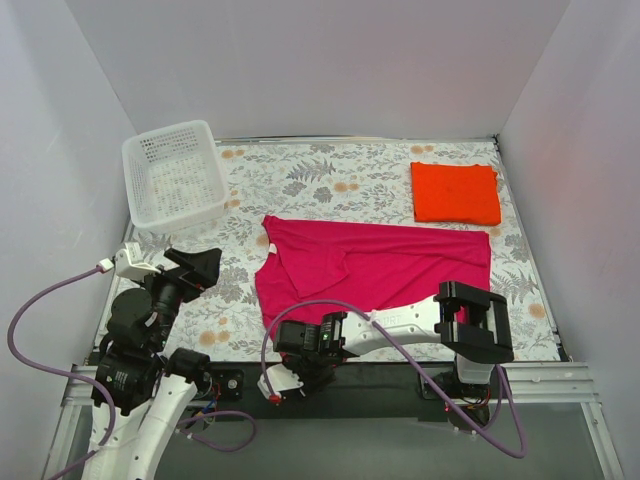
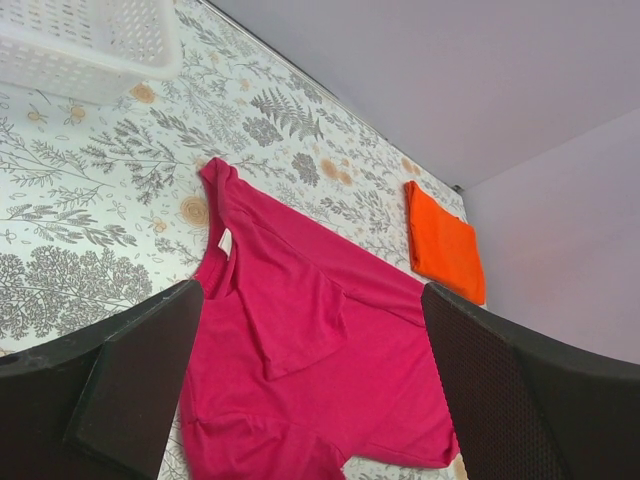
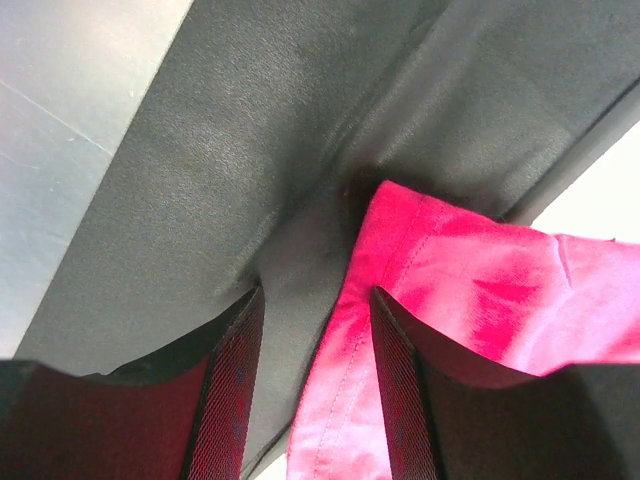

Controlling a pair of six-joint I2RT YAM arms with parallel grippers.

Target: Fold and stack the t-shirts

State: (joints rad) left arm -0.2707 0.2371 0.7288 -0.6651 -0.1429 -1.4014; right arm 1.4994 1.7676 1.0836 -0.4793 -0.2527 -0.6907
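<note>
Across the near half of the floral-printed table (image 1: pixel 330 180) the magenta-pink cloth t-shirt (image 1: pixel 395 265) lay spread, its long axis running left to right, collar toward the left arm. The right gripper (image 3: pixel 317 300) sat low at the near-left hem, fingers part-way apart. The hem's edge seemed to lie in the gap, unpinched, though the view was too close to be sure. The left gripper (image 1: pixel 198 268) hung wide apart and empty just left of the collar. Folded, the bright orange-red shirt (image 1: pixel 456 192) lay at the far right corner.

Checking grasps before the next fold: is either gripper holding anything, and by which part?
Nothing is held. The left gripper is open and empty; the right gripper stands open around the near edge of the pink shirt.
</note>
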